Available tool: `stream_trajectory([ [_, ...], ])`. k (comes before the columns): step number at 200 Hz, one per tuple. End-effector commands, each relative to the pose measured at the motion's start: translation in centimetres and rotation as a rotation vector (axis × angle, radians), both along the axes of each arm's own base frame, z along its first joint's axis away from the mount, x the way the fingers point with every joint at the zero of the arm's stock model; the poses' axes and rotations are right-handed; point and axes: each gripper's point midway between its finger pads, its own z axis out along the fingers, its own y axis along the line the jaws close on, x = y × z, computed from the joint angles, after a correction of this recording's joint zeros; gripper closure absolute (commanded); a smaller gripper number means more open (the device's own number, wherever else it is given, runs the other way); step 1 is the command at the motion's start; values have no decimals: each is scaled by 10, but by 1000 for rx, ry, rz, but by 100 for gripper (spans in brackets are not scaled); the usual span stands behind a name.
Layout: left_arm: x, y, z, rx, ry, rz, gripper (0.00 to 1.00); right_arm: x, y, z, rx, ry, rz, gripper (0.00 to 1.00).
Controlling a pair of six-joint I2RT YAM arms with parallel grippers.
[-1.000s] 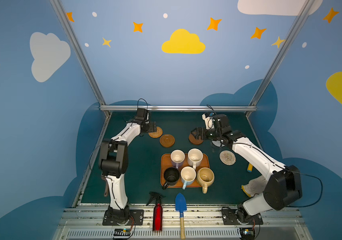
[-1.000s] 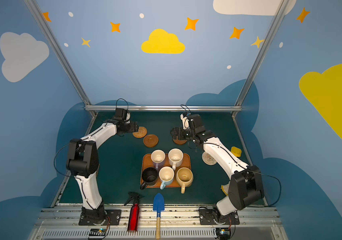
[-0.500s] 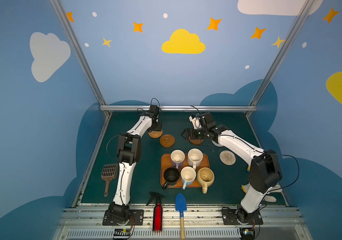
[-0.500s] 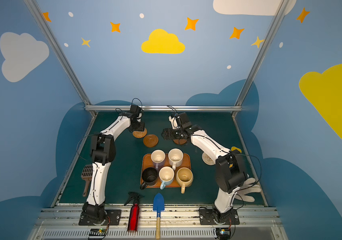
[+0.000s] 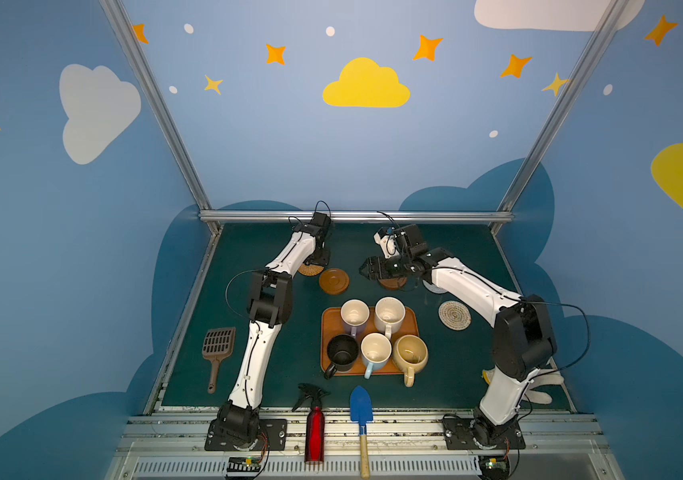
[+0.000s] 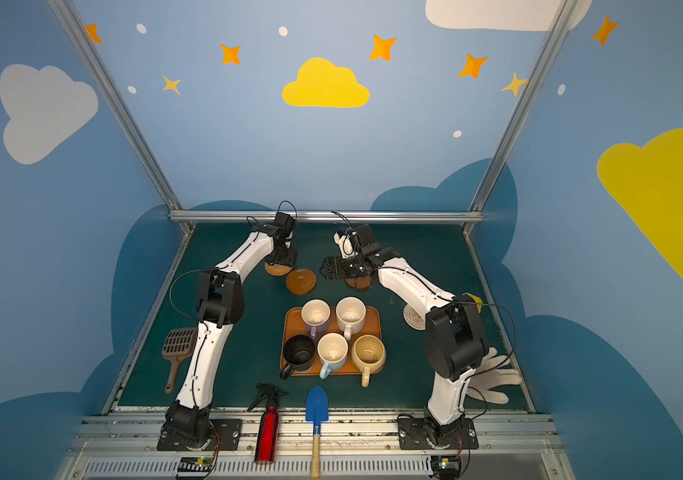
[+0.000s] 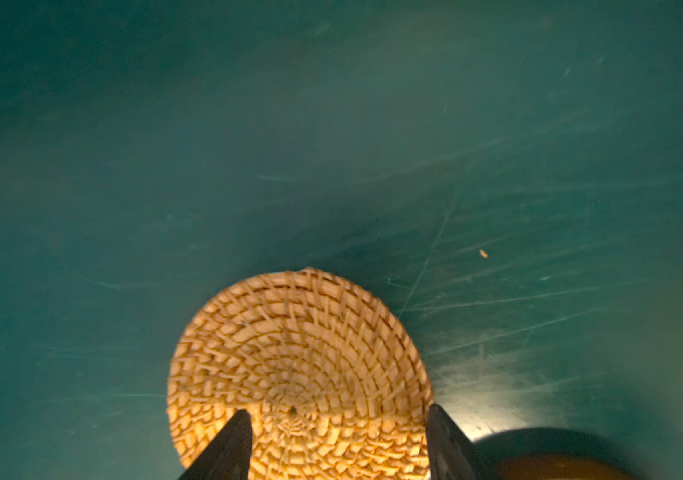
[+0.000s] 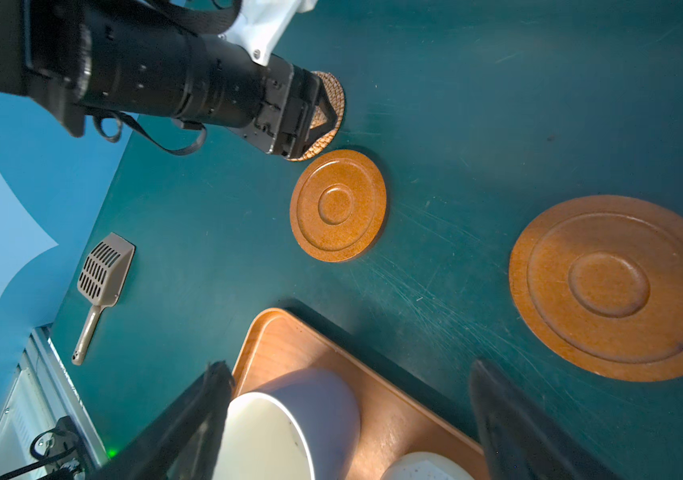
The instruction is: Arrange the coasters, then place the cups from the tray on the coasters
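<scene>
My left gripper [image 5: 314, 262] points down on the woven rattan coaster [image 7: 298, 365], jaws apart, one fingertip [image 7: 240, 432] over the weave and the other at its rim. Two brown wooden coasters [image 5: 333, 281] [image 5: 393, 283] lie beside it. A beige rope coaster [image 5: 454, 315] lies right of the tray [image 5: 325, 332], and a grey-white coaster [image 5: 430, 286] peeks from under my right arm. My right gripper [image 5: 367, 268] hovers open and empty, apart from the wooden coaster [image 8: 614, 286]. The lilac [image 5: 354, 316], cream [image 5: 389, 313], black [image 5: 342, 353], light blue [image 5: 375, 351] and tan [image 5: 410, 355] cups stand on the tray.
A brown slotted scoop [image 5: 217, 345] lies at the left. A red spray bottle [image 5: 315, 424] and a blue trowel [image 5: 360, 411] lie along the front edge. A white glove [image 5: 539, 386] lies beside the right arm's base.
The left gripper has come right and down onto the rattan coaster, with its jaws narrower. The right gripper has shifted left, off the wooden coaster.
</scene>
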Motion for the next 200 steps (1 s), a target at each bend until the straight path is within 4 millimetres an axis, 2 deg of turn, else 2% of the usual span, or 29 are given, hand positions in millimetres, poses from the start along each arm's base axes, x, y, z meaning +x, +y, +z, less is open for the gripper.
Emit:
stream_trajectory([
  [1, -16, 11, -21, 50, 92, 23, 34, -4, 2, -1, 6, 14, 14, 11],
  [42, -35, 20, -34, 0, 184, 91, 34, -8, 5, -2, 18, 32, 25, 12],
  [81, -46, 21, -31, -141, 197, 161, 36, -12, 11, 1, 32, 35, 37, 12],
  [109, -63, 30, -29, -119, 216, 186, 37, -17, 13, 2, 32, 38, 47, 13],
  [143, -82, 36, -30, -184, 202, 237, 38, -22, 19, 2, 39, 48, 60, 13],
  [163, -93, 35, -29, -179, 210, 234, 38, -25, 25, 2, 39, 50, 74, 13],
  [200, -104, 38, -28, -184, 197, 245, 38, -24, 28, 4, 17, 42, 78, 13],
])
